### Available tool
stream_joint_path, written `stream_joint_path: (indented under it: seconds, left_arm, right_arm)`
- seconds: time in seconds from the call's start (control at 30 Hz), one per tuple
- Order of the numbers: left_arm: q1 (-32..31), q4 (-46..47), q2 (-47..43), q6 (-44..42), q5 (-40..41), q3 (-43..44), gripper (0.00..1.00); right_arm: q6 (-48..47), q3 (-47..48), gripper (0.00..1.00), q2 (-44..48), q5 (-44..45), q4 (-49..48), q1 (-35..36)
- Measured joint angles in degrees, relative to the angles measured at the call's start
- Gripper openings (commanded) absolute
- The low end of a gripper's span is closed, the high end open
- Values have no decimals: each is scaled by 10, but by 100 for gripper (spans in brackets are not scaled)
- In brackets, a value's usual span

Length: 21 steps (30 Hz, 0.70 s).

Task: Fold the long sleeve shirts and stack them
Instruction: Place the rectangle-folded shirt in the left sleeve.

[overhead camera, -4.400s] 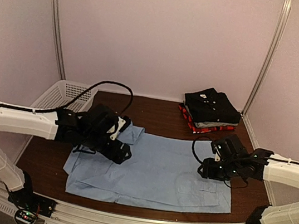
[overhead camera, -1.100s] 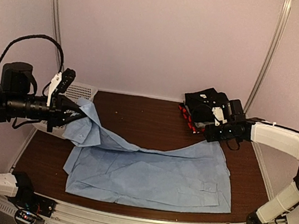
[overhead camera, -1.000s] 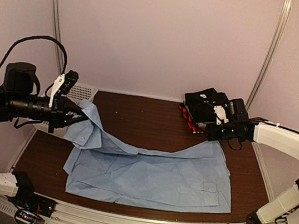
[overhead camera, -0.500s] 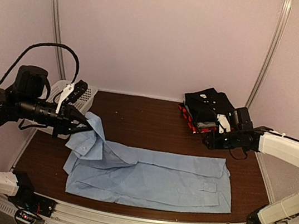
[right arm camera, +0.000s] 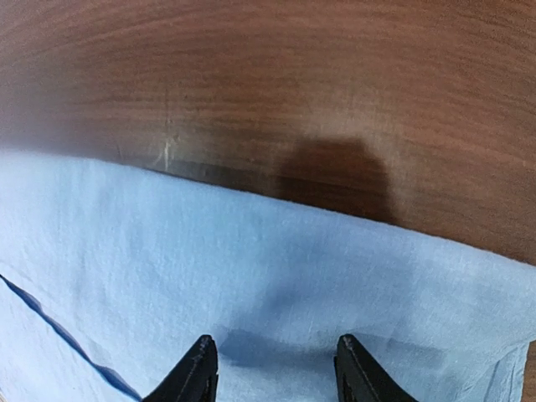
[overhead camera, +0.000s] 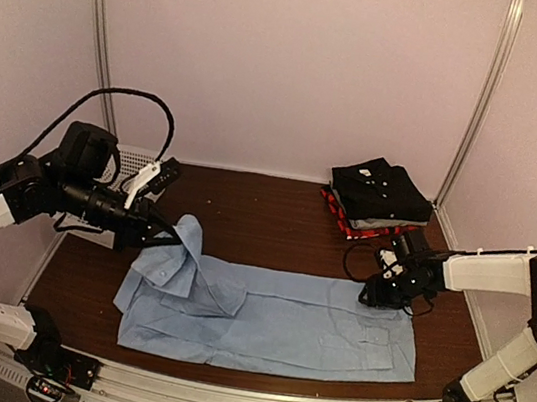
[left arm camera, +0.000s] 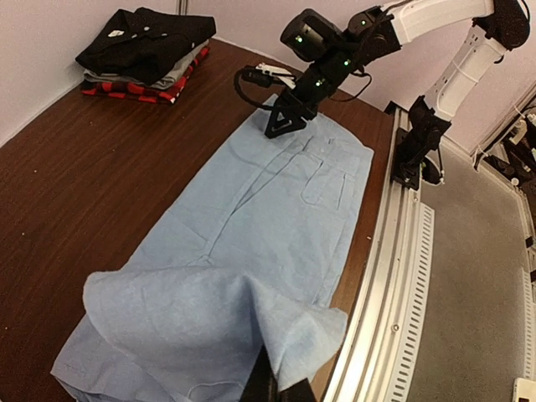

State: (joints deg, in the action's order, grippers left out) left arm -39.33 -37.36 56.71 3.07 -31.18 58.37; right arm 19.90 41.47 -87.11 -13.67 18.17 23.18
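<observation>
A light blue long sleeve shirt [overhead camera: 281, 319] lies spread across the brown table. Its left end is lifted and draped back over itself. My left gripper [overhead camera: 174, 239] is shut on that raised fold, and in the left wrist view the cloth [left arm camera: 251, 226] peaks over its dark fingertips [left arm camera: 272, 387]. My right gripper [overhead camera: 374, 296] hovers low over the shirt's far right edge. In the right wrist view the gripper [right arm camera: 274, 350] stands open, with flat blue cloth [right arm camera: 209, 251] below and nothing between the fingers. Folded black, grey and red-plaid shirts [overhead camera: 378, 199] are stacked at the back right.
A white mesh basket [overhead camera: 138, 161] stands at the back left, mostly hidden behind my left arm. A metal rail [overhead camera: 249, 400] runs along the table's near edge. The stack [left arm camera: 146, 50] and my right arm [left arm camera: 335, 50] also show in the left wrist view.
The right gripper has let go of the shirt's far right corner, which now lies flat, and has come down low over it. The left gripper has carried the lifted left end rightwards and lower.
</observation>
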Motion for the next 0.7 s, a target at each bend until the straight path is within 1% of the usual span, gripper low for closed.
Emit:
stream_joint_path:
  seconds: [0.2, 0.33, 0.5, 0.57, 0.7]
  left_arm:
    - [-8, 6, 40, 0, -24, 1, 0]
    - [-48, 15, 96, -6, -24, 16, 0]
    - [-102, 13, 221, -25, -12, 88, 0]
    - [-119, 9, 287, -36, 19, 132, 1]
    - [-183, -5, 424, -67, 74, 231, 1]
  right_arm:
    - [0, 1, 50, -2, 2, -11, 2]
    - [-3, 3, 50, 29, -1, -6, 8]
    - [-7, 14, 50, 71, -6, -7, 14]
    - [-7, 13, 51, 76, -6, -7, 14]
    - [-6, 3, 51, 83, -6, -9, 15]
